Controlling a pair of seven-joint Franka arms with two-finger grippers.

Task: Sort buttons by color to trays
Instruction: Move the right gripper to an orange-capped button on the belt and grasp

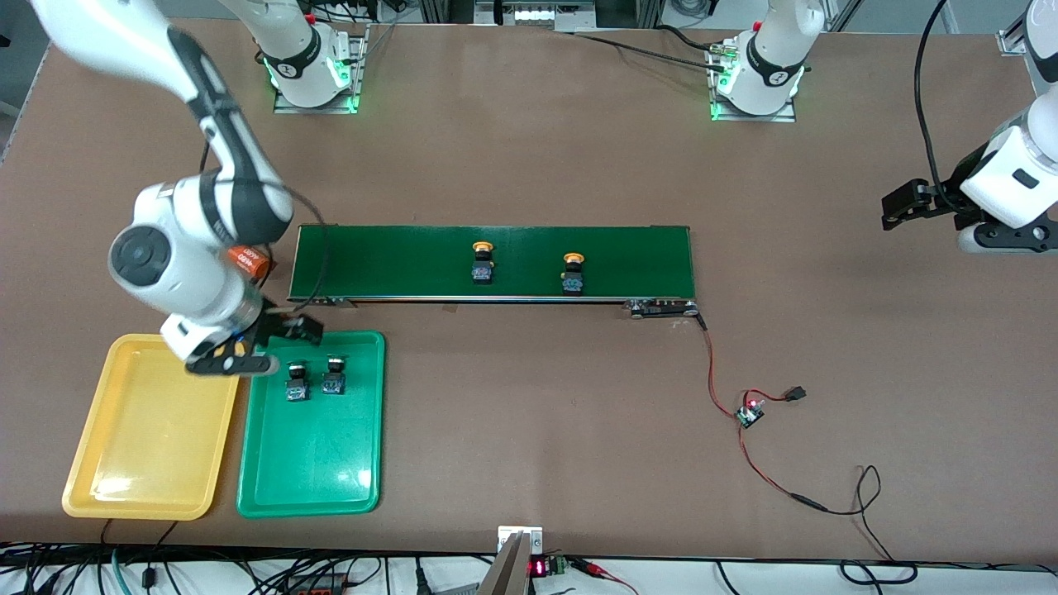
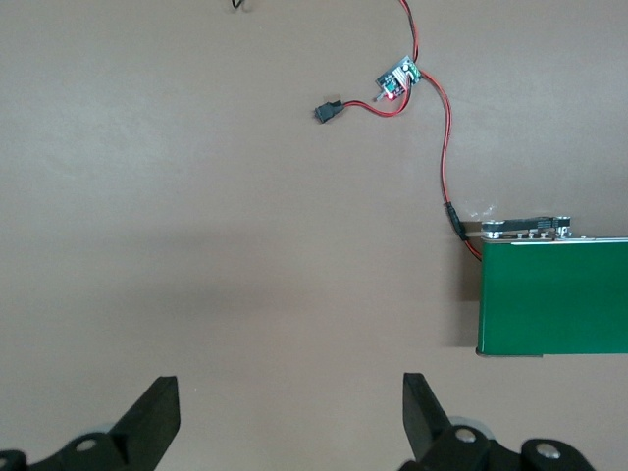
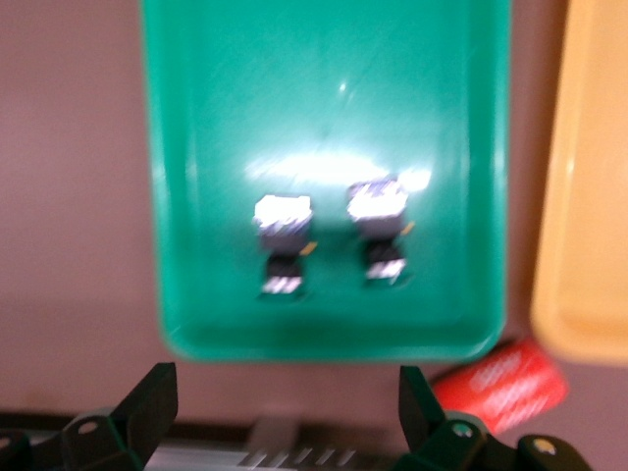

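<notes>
Two buttons (image 1: pixel 315 380) lay in your green tray (image 1: pixel 312 463), two yellow-capped buttons (image 1: pixel 527 268) on the belt (image 1: pixel 397 260); your right gripper (image 1: pixel 263 349) hung over the green tray's edge and your waiting left gripper (image 1: pixel 903 207) hung over the table (image 1: pixel 537 165), both spread, empty.

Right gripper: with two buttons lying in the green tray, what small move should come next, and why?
Probably lift the right gripper, which is open over the green tray, and swing it toward the conveyor belt. Both black buttons lie in that tray, two yellow-capped buttons wait on the belt, and the yellow tray holds none.
</notes>
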